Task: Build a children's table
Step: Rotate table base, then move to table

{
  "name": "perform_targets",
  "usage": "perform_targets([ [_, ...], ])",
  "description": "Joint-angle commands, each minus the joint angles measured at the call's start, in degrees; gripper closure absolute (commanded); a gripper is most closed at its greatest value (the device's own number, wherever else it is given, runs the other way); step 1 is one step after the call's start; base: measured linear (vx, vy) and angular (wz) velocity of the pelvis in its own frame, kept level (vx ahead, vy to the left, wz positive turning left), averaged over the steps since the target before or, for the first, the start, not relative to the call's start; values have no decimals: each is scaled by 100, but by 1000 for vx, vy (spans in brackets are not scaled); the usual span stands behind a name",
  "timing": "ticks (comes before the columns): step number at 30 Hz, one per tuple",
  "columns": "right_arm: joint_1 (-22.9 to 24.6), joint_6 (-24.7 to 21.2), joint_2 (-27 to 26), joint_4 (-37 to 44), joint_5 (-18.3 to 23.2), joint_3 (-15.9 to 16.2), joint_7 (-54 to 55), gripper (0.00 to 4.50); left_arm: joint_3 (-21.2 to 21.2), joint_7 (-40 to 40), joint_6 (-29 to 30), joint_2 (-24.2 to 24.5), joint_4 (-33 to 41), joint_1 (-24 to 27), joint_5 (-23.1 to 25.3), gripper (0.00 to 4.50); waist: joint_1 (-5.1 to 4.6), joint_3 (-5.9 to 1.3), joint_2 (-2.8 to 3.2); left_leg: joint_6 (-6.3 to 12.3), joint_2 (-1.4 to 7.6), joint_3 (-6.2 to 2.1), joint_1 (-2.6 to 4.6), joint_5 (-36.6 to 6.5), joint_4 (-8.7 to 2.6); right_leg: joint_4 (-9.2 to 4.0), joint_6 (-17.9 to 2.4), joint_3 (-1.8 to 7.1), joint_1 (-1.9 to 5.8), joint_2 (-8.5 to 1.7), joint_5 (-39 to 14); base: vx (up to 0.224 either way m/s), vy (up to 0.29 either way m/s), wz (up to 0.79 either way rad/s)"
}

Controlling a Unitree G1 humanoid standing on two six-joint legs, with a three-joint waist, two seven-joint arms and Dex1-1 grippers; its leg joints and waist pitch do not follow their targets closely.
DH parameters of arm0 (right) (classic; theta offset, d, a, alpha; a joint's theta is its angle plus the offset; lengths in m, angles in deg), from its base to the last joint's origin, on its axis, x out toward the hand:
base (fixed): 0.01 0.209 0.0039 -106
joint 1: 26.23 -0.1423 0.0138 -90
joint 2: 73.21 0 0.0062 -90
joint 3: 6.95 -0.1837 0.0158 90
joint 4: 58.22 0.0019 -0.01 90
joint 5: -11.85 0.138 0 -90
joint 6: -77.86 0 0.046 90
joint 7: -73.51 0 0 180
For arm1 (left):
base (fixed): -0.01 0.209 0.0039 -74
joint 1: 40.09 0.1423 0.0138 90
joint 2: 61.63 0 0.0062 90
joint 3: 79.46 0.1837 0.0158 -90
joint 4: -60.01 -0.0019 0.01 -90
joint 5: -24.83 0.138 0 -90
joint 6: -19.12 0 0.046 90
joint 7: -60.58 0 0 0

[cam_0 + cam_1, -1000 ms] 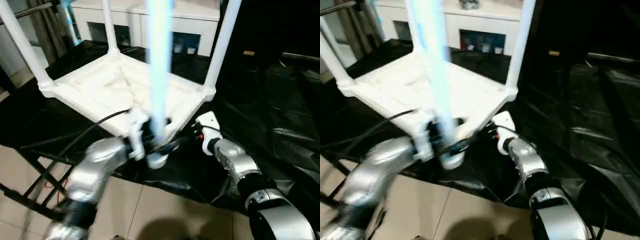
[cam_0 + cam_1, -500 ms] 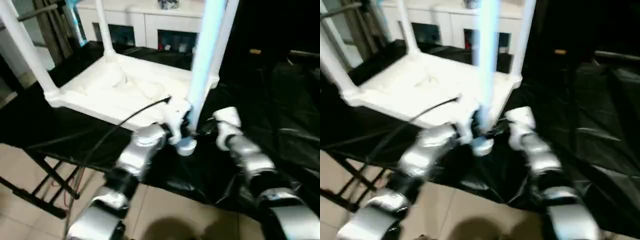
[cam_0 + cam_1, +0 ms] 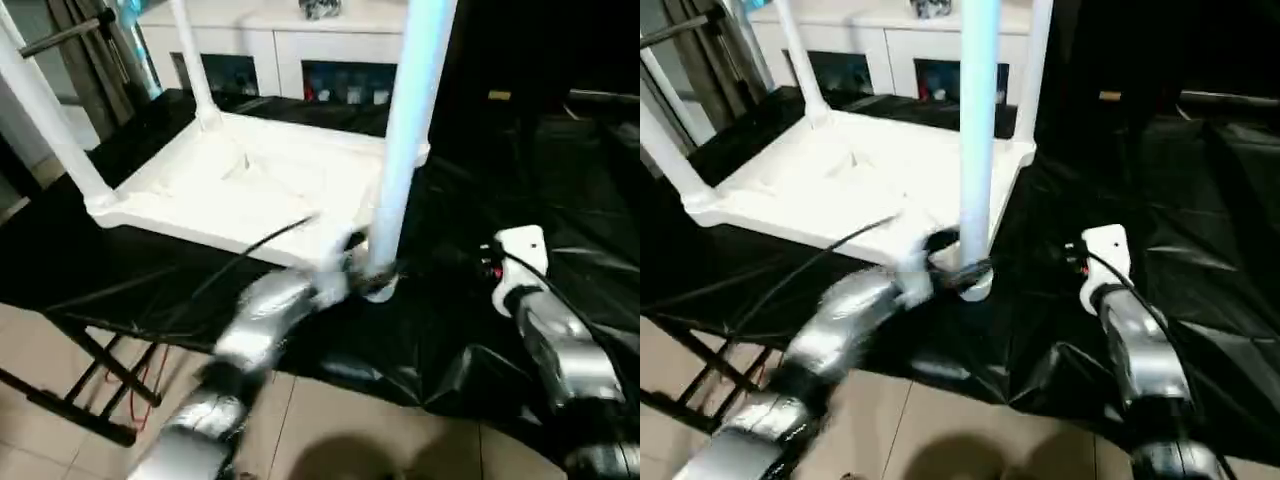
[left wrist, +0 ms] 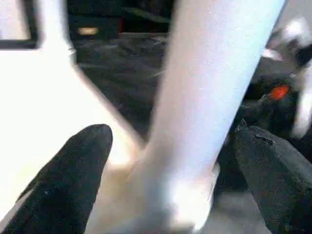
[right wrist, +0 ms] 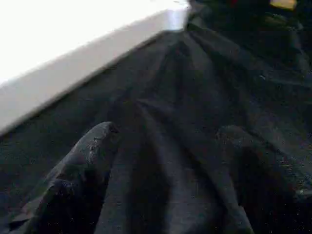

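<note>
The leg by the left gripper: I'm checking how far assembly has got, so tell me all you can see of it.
The leg is a long, smooth white tube, plastic by the look of it, standing upright at the near right corner of the upturned tabletop. Its rounded foot sits at that corner, over the black sheet; whether it is seated in a socket cannot be told. The left gripper brackets its base, one finger on either side, without visibly pressing it.

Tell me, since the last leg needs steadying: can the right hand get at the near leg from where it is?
Probably yes: the right hand sits open over bare black sheeting, beside the near leg, with nothing between them.
</note>
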Motion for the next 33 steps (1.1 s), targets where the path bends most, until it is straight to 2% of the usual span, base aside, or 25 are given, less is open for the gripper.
perform_targets([
  [1,137,-288,-89,512,49,235,-82,81,-108,158,190,95,840,453,-82,0,7,-386,-194,504,75,-16,44,-1435,-376,-530,-957,90,265,-144,-2170,0,0,0],
  [2,211,-368,-111,647,-38,333,-69,81,-183,229,156,130,1149,733,-8,0,23,-419,-163,451,99,-36,61,-1344,-370,-483,-992,114,270,-162,-1972,0,0,0],
  [3,226,-384,-114,674,-56,352,-65,81,-198,240,146,135,1204,784,10,0,6,-367,-177,414,105,-32,20,-1366,-411,-497,-985,117,256,-140,-1900,0,0,0],
  [4,282,-470,-168,771,-126,424,-13,81,-317,399,127,160,1586,1127,115,0,3,-359,-167,325,119,-42,31,-1520,-428,-496,-936,117,248,-154,-2026,0,0,0],
  [6,303,-517,-209,814,-126,418,44,81,-394,543,171,164,1812,1307,168,0,-4,-335,-162,232,99,-16,75,-1736,-439,-556,-836,129,185,-122,-2200,0,0,0],
  [7,400,-500,-358,1019,-101,322,321,81,-673,1106,456,214,2340,1658,372,0,4,-340,-213,190,98,-18,80,-1772,-442,-553,-783,138,196,-130,-2207,0,0,0],
  [9,491,-444,-444,1158,-76,270,427,81,-807,1489,575,269,2516,1770,567,0,-6,-322,-212,168,96,-30,19,-1653,-466,-535,-665,140,224,-136,-2144,0,0,0],
  [13,823,-630,-741,1562,183,201,531,81,-1185,2303,712,275,2880,1928,735,0,-1,-326,-227,110,66,-38,37,-1714,-462,-577,-348,150,189,-122,-2384,0,0,0],
  [17,939,-727,-876,1704,291,191,581,81,-1240,2539,892,237,3031,1911,824,0,-7,-332,-236,69,75,-59,18,-1708,-489,-554,-359,150,188,-110,-2142,0,0,0],
  [18,940,-741,-894,1712,291,192,586,81,-1238,2551,899,237,3025,1878,838,0,-26,-375,-148,-430,61,194,360,-1866,-236,-688,-217,324,-161,177,-2290,-47,-3,-24],
  [19,941,-759,-921,1724,288,193,595,81,-1235,2568,915,238,3012,1827,855,0,5,-374,-287,-503,-62,275,268,-2074,-159,-674,-113,460,-159,247,-2424,-47,-3,-24],
  [20,942,-772,-942,1733,283,195,604,81,-1231,2587,952,239,3003,1784,867,0,58,-399,-276,-438,-78,288,267,-2105,-151,-646,-90,581,-166,227,-2475,-3,19,-46],
  [21,943,-810,-971,1777,267,204,656,81,-1214,2702,1115,244,3022,1689,950,0,74,-419,-347,-176,-167,296,127,-2044,-58,-617,-108,839,-49,187,-2488,55,56,-52],
  [22,946,-819,-977,1792,262,203,665,81,-1211,2727,1135,241,3031,1679,966,0,118,-444,-310,-27,-215,253,76,-1965,14,-631,-164,1028,42,102,-2473,55,56,-52],
  [23,946,-830,-1009,1830,268,167,712,81,-1193,2813,1183,221,3006,1596,1018,0,198,-440,-347,330,-320,79,-92,-1797,307,-758,-329,1510,249,-171,-2608,18,101,-57],
  [24,942,-826,-1026,1841,280,140,734,81,-1183,2841,1187,209,2973,1550,1034,0,292,-425,-453,520,-362,-232,-315,-1421,635,-873,-464,1969,467,-480,-2853,10,185,-63],
  [25,951,-843,-1029,1867,255,111,786,81,-1097,2904,1183,215,2898,1461,1133,0,281,-395,-401,387,-400,-537,-451,-1184,755,-875,-700,2170,519,-433,-2603,10,185,-63],
  [26,956,-848,-1031,1871,253,86,812,81,-1044,2859,1216,227,2877,1436,1138,0,248,-411,-282,255,-444,-652,-301,-789,409,-786,-710,1975,415,67,-1956,-9,234,-62],
  [27,964,-858,-1035,1877,253,66,852,81,-1012,2847,1231,223,2866,1423,1139,0,196,-371,-79,150,-372,-667,-35,-643,38,-745,-507,1715,159,459,-1679,-33,267,-52],
  [28,969,-864,-1035,1882,255,56,874,81,-999,2851,1234,217,2863,1418,1142,0,-63,-370,33,594,-96,-875,14,-544,-425,-136,-628,827,50,606,-943,-33,267,-52],
  [29,981,-880,-1029,1898,251,52,909,81,-1018,2916,1286,167,2861,1416,1117,0,-65,-410,164,522,-11,-898,189,-372,-405,40,-592,642,-134,534,-799,-26,258,-18],
  [30,994,-890,-1015,1924,260,68,880,81,-1037,2986,1241,131,2858,1418,1134,0,-235,-367,221,-30,169,-1033,94,-357,-522,148,-506,391,38,354,-366,-20,207,7],
  [31,998,-890,-1010,1931,264,76,859,81,-1041,2999,1221,126,2856,1419,1140,0,-259,-375,256,-475,417,-1129,215,27,-512,166,-368,232,-24,246,-339,-20,207,7],
  [32,1016,-951,-951,2002,266,171,731,81,-1088,3143,1222,110,2881,1454,1201,0,-345,-445,302,-263,578,-1306,339,1135,-447,266,-215,160,28,148,-497,-21,134,-3],
  [33,1016,-951,-951,2002,266,171,731,81,-1088,3143,1222,110,2881,1454,1201,0,-316,-460,295,41,629,-1295,366,1647,-396,260,-166,144,27,92,-536,-38,67,-4],
])
